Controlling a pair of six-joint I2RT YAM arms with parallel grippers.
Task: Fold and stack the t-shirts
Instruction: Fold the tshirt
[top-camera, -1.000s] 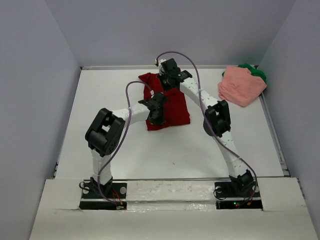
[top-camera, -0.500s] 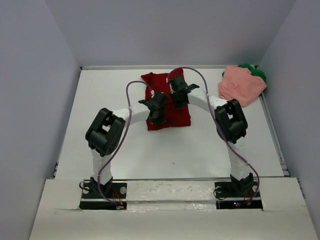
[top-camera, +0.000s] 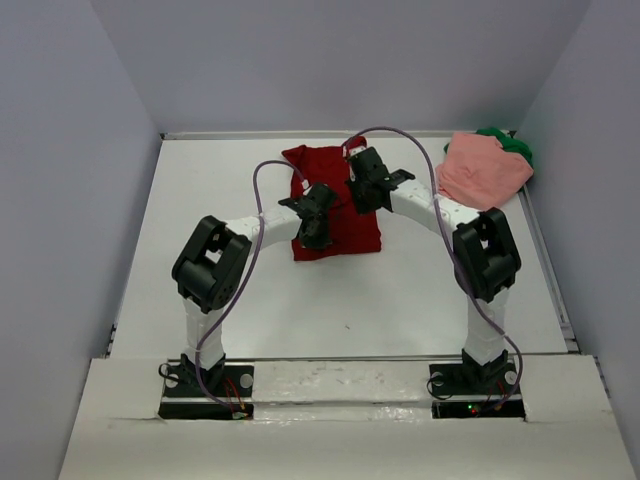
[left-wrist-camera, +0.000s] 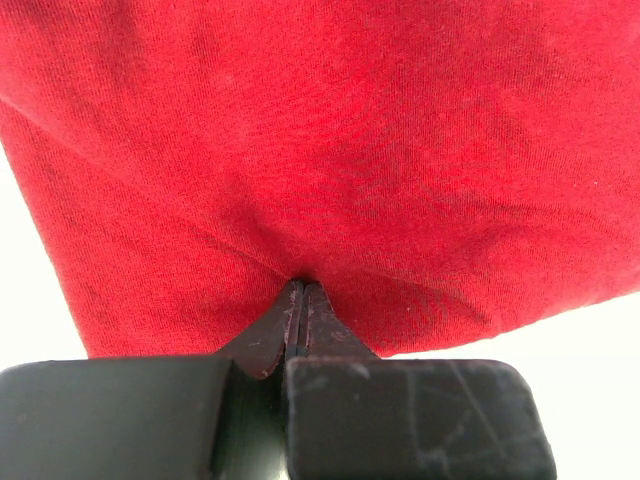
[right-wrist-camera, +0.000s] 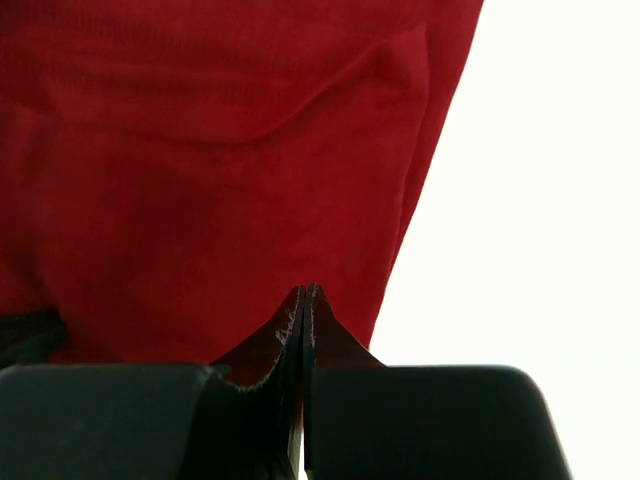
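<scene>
The dark red t-shirt (top-camera: 350, 232) lies folded into a long strip at the middle back of the table. My left gripper (top-camera: 314, 232) is shut, its tip (left-wrist-camera: 303, 287) pressing a dimple into the red cloth (left-wrist-camera: 330, 130) near one edge. No cloth shows between its jaws. Over the shirt's right side my right gripper (top-camera: 362, 195) is shut too, the tip (right-wrist-camera: 305, 290) above the red cloth (right-wrist-camera: 200, 180) close to its edge. The salmon pink t-shirt (top-camera: 482, 170) lies crumpled at the back right, on top of the green t-shirt (top-camera: 512, 143).
The white table (top-camera: 220, 210) is walled in by grey panels on three sides. A raised rim runs along its right edge (top-camera: 548, 270). Both arm bases stand on the near ledge (top-camera: 340, 385).
The right arm has drawn back from the far end of the red shirt toward its middle right, elbow swinging outward. The left arm has stayed put.
</scene>
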